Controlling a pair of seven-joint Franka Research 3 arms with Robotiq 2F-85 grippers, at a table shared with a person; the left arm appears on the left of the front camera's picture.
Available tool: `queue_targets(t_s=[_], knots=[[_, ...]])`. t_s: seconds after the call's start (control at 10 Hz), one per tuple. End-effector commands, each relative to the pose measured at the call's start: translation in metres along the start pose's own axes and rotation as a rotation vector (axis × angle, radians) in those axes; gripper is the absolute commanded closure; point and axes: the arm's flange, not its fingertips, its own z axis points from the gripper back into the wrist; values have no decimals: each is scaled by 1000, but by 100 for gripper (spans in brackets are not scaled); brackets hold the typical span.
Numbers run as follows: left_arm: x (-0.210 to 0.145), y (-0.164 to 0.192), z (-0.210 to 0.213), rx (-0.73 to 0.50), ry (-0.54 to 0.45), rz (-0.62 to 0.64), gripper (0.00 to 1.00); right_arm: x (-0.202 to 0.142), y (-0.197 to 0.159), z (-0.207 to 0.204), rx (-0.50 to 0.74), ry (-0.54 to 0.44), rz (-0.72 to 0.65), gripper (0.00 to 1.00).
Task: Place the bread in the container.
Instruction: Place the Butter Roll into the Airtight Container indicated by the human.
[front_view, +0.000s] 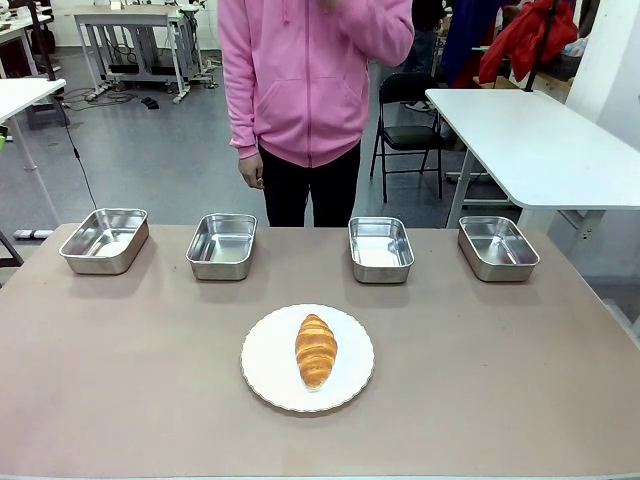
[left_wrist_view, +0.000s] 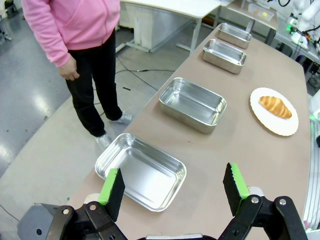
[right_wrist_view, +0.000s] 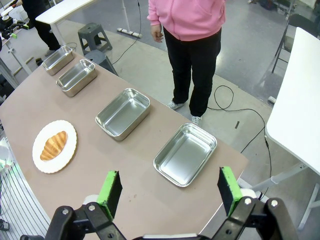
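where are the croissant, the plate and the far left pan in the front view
croissant (front_view: 316, 350): front view, middle of its ridged top
plate (front_view: 268, 366): front view, bare white left part
far left pan (front_view: 104, 236): front view, its bare floor

The bread (front_view: 316, 350) is golden-brown with darker ridged bands, on a white plate (front_view: 262, 368). The four pans (front_view: 220, 268) are shiny silver, the table (front_view: 120, 390) dull beige. The person's hoodie (front_view: 300, 80) is pink, the trousers (front_view: 310, 190) black. The left gripper (left_wrist_view: 171, 172) and right gripper (right_wrist_view: 169, 174) are black with green pads (left_wrist_view: 106, 189).
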Motion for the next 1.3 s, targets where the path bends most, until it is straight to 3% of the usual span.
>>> queue_targets(t_s=[0.0, 1.2], knots=[[0, -2, 0, -2, -1, -16, 0, 2, -1, -1, 7, -23, 17, 0], [0, -2, 0, -2, -1, -16, 0, 2, -1, -1, 7, -23, 17, 0]])
